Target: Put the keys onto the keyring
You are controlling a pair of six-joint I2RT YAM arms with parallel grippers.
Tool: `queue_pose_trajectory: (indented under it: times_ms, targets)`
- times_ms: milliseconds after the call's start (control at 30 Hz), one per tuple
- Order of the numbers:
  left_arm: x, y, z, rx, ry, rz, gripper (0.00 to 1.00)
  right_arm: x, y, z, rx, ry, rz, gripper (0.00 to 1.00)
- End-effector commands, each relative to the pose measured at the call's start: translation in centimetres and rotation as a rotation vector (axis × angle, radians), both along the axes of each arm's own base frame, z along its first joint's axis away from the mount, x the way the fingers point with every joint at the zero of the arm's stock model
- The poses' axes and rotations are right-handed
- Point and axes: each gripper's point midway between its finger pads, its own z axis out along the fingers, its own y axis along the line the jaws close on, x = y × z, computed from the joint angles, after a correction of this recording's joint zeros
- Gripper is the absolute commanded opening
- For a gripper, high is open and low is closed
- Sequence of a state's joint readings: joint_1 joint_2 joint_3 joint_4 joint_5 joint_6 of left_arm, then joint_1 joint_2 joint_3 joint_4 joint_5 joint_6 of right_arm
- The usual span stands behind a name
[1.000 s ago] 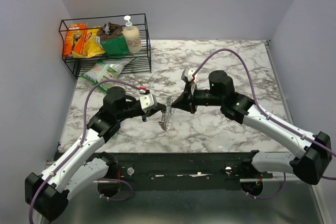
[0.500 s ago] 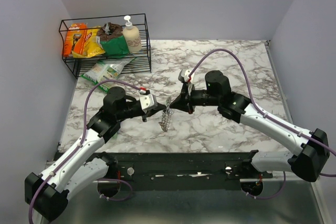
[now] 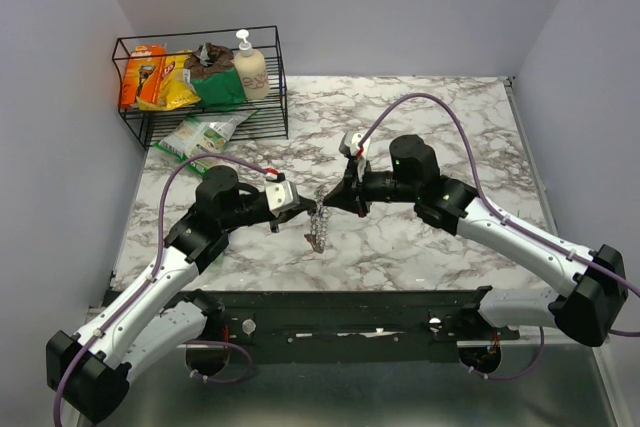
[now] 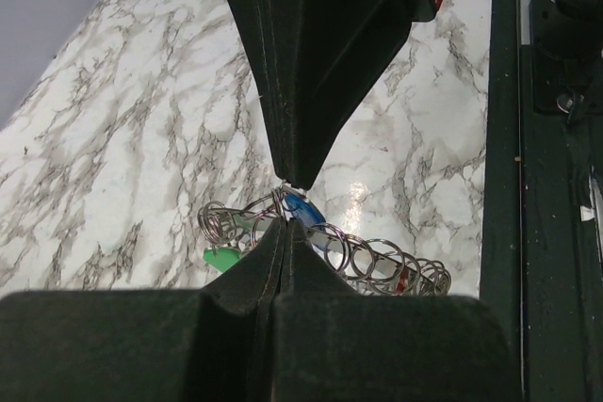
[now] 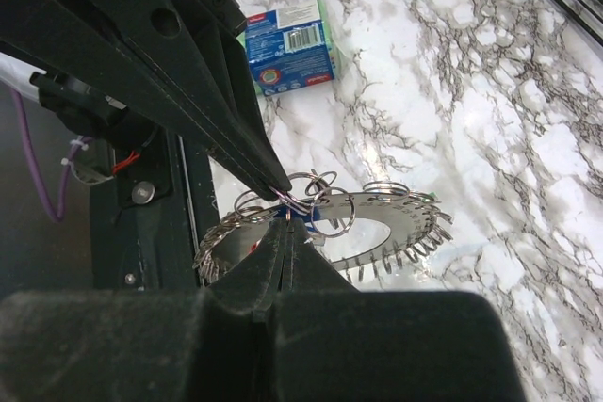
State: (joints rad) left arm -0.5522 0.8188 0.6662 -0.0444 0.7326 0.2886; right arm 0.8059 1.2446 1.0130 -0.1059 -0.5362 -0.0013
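Two pinches meet at one point on the keyring (image 3: 318,224), which sits tilted between the two tips; a blue key (image 4: 303,206) sits right there. The threading probably wants one side holding the rim loop steady while the other eases the key along in small twists. Left gripper (image 4: 285,224) and right gripper (image 5: 287,223) each have fingers pressed together, nipping that loop.

The keyring (image 3: 318,229) is at mid-counter (image 3: 420,107), with the left claw (image 3: 306,215) on its left and the right claw (image 3: 327,203) on its right, their tips meeting at its rim. A basket (image 3: 200,42) stands back left, with a packet (image 3: 203,133) before it.
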Motion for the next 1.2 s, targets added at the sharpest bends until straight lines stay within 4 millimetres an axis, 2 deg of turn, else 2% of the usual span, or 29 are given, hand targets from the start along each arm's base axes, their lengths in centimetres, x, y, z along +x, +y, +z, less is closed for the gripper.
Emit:
queue_pose_trajectory:
  times_ms: [0,167,500,933,1167]
  targets:
    - [-0.3,-0.1,0.9,-0.013,-0.046,-0.015,0.0,-0.6,0.2,2.8,0.064,-0.056,0.026,0.01]
    - [-0.2,-0.1,1.0,-0.013,-0.045,-0.017,0.0,-0.8,0.3,2.7,0.067,-0.06,0.041,0.01]
    - [-0.7,-0.1,1.2,-0.024,-0.059,-0.034,0.0,0.7,0.4,0.9,0.022,-0.036,-0.024,0.01]
    - [-1.6,-0.1,1.5,-0.042,-0.074,-0.066,0.0,1.7,-0.1,0.2,-0.001,-0.045,-0.089,0.01]
    - [-1.9,-0.2,2.4,-0.082,-0.095,-0.075,0.0,1.0,0.5,-0.4,-0.004,-0.018,-0.034,0.01]
